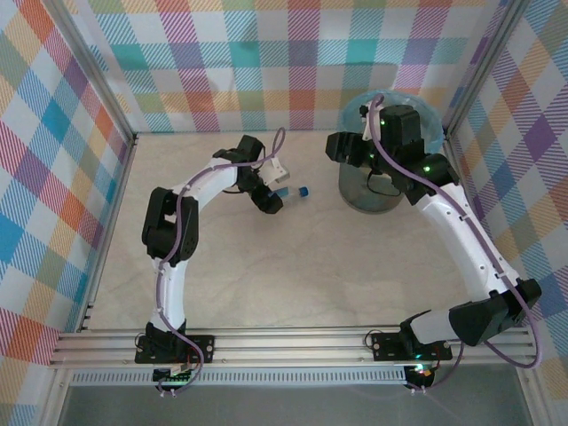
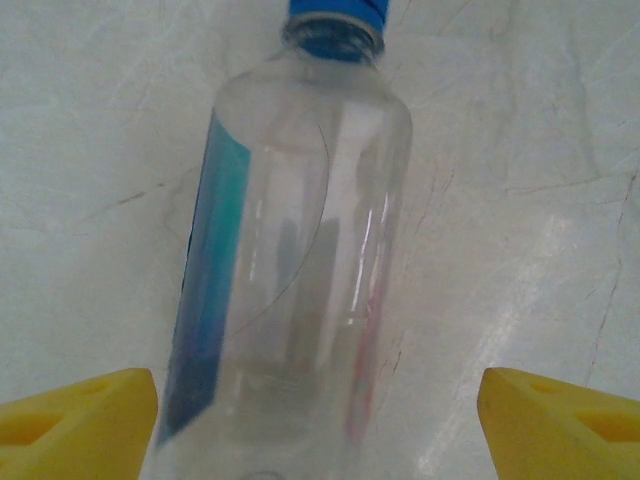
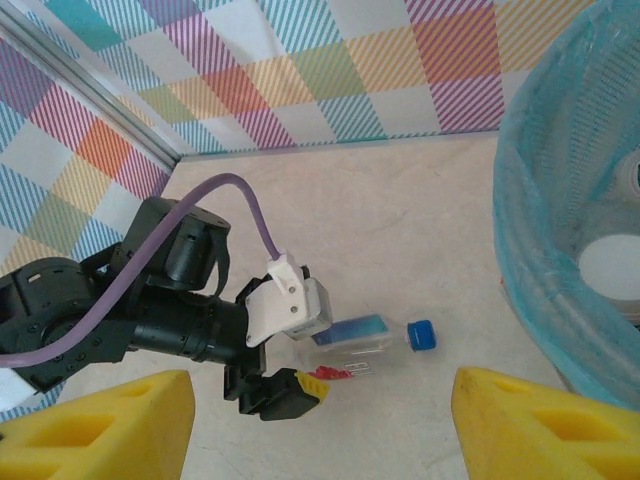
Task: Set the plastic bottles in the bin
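Plaid walls (image 1: 266,53) in pastel checks enclose a pale, marbled table (image 1: 266,293). One plastic bottle (image 2: 300,250) lies on its side on that table, left of the bin (image 1: 364,191) and well apart from it, with its blue cap (image 2: 337,18) pointing toward the bin.

The bottle is clear. A teal-blue label (image 2: 215,260) runs along one side and a thin red streak along the other. The print is too blurred to read, so no brand can be made out.

The left gripper (image 2: 318,425) sits low over the bottle's base end. Its yellow fingers (image 2: 85,420) stand apart on either side of the body, and a strip of table shows between each finger and the plastic.

The right gripper (image 3: 320,430) hangs beside the bin's left rim. Its yellow fingers (image 3: 100,425) are spread wide with nothing held between them.

The bin is lined with a light-blue bag (image 3: 525,210) folded over the rim. Pale round shapes (image 3: 612,265) lie inside, too unclear to name.
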`<move>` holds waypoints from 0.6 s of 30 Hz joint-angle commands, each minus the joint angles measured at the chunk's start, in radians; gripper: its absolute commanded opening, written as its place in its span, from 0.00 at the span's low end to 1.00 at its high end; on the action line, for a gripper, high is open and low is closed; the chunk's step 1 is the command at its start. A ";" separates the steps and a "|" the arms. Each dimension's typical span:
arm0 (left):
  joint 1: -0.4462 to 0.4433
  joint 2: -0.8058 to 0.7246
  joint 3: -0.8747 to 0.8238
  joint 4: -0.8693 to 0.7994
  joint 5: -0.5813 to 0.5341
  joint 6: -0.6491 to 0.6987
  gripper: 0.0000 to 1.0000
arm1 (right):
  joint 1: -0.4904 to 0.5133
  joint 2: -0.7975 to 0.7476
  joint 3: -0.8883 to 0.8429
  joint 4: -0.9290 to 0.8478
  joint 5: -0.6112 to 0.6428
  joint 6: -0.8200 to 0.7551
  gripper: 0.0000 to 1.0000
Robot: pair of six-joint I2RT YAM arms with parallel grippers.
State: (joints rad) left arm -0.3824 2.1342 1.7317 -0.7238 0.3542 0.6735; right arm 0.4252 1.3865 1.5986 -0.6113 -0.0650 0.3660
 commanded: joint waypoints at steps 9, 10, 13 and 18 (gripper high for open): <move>0.007 0.065 0.041 -0.048 -0.023 0.023 0.78 | -0.002 -0.015 0.018 -0.014 -0.007 -0.051 0.69; 0.007 0.068 0.042 -0.047 -0.024 0.021 0.77 | -0.002 -0.016 0.015 -0.015 -0.007 -0.050 0.70; 0.005 0.081 0.042 -0.040 -0.029 0.011 0.75 | -0.002 -0.020 0.009 -0.017 -0.006 -0.052 0.70; 0.000 0.096 0.042 -0.039 -0.042 0.005 0.69 | -0.002 -0.028 0.015 -0.027 0.002 -0.062 0.70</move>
State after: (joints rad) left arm -0.3828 2.2086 1.7477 -0.7521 0.3195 0.6758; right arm 0.4252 1.3865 1.5986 -0.6254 -0.0647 0.3256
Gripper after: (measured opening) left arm 0.712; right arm 0.702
